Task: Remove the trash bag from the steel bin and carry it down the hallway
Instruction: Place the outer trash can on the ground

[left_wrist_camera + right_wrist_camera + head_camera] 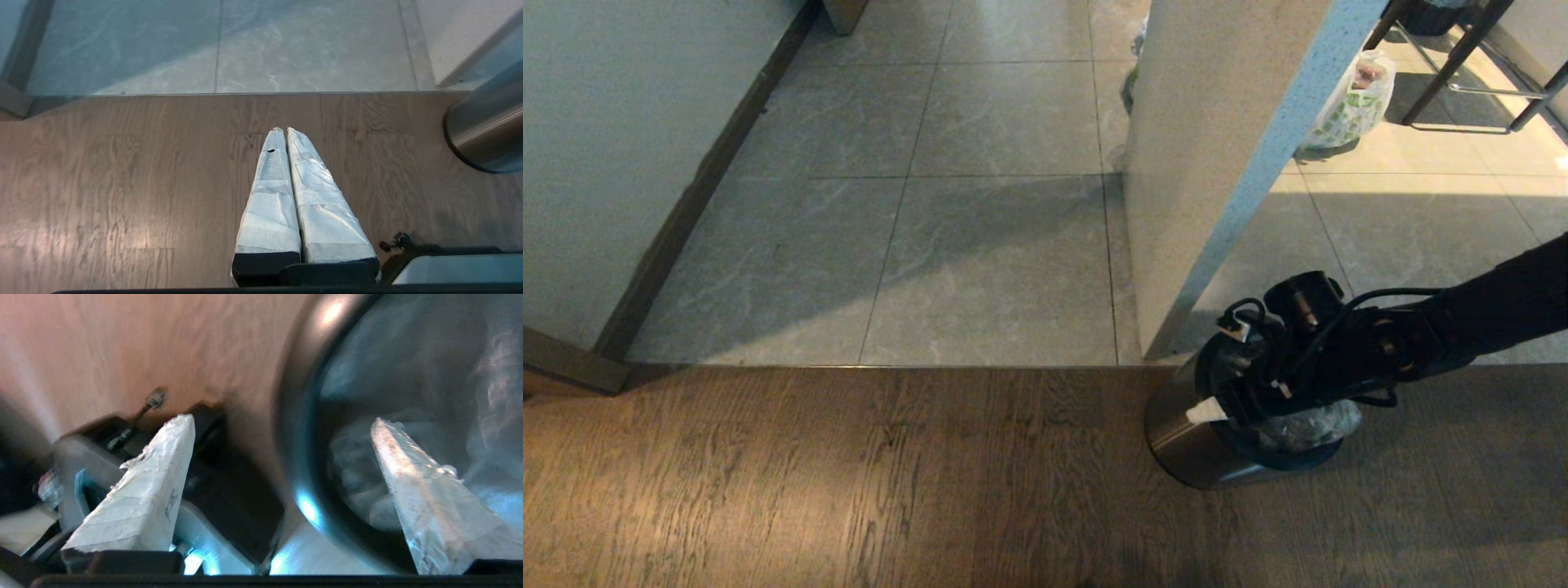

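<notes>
**Bag not yet lifted**

The trash bag (pixel 1307 425) sits inside the steel bin (pixel 1188 445) on the wood floor. The right pincer (pixel 282 424) hovers spread, apparently straddling the rim. The left pincer (pixel 284 132) is pressed together, idle. Grasping, lifting and the hallway (pixel 980 163) carry remain.

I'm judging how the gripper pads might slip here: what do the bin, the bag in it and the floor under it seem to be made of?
The steel bin looks like brushed metal: a dull sheen with soft streaked highlights, and a dark rim that is probably plastic. The trash bag seems thin clear plastic film, crinkled and glinting. The floor under the bin shows wood grain, either wood or laminate.
</notes>
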Controlling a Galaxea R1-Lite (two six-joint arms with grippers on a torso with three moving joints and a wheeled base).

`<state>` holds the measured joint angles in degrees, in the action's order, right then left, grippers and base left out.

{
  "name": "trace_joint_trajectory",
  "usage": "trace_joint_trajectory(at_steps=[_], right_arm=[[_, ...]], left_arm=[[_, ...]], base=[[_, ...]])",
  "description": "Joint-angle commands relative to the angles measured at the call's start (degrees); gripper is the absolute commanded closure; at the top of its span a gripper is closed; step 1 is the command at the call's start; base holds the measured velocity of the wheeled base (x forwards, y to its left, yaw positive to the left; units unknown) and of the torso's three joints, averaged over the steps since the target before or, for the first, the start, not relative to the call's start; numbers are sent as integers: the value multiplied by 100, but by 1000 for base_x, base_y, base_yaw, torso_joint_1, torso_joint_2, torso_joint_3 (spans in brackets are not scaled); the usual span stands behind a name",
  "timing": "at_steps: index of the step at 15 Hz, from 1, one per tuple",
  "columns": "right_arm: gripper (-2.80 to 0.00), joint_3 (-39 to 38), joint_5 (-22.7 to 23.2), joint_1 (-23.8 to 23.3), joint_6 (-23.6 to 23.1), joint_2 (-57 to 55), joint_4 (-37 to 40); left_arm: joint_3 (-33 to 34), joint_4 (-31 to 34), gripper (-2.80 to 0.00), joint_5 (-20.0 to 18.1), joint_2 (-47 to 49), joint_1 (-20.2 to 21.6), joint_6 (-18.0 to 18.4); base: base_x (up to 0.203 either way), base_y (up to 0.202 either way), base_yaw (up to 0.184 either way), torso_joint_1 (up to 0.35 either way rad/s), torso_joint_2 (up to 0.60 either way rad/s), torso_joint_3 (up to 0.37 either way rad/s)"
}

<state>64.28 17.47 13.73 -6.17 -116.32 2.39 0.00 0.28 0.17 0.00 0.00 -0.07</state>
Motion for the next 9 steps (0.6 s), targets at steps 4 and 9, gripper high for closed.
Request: trace_joint_trajectory(at_steps=[4,9], right_arm=[[-280,43,63,-19,43,145,165],[-280,93,64,16,63,-172,-90]], left_arm=[[0,7,0,1,0,0,-1],[0,7,0,1,0,0,-1]], base=[[0,0,0,0,0,0],[0,0,0,0,0,0]])
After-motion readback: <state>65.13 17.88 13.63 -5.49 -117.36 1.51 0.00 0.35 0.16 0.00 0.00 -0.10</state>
